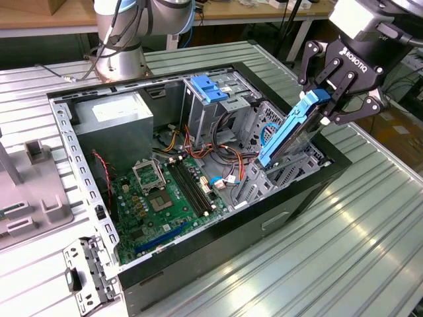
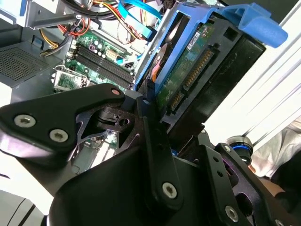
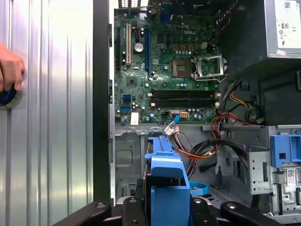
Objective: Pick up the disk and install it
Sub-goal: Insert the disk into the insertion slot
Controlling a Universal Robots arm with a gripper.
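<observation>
My gripper [image 1: 324, 105], black jaws clenched on the disk [image 1: 286, 137], flat rectangular drive in glossy blue plastic rails, tilted steeply, lower end inside the grey sheet-metal bay of the open computer case [image 1: 218, 254], green motherboard [image 1: 158, 198] nearby

The hand [image 2: 151, 109] clamps the blue-railed disk [image 2: 200, 70], with the motherboard [image 2: 94, 56] beyond it.

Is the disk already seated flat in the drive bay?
No, the disk stands tilted above the case, its upper end clamped in the hand.

Cables [image 1: 228, 157] crowd bay [image 1: 268, 185] beside disk [image 1: 289, 135].
</observation>
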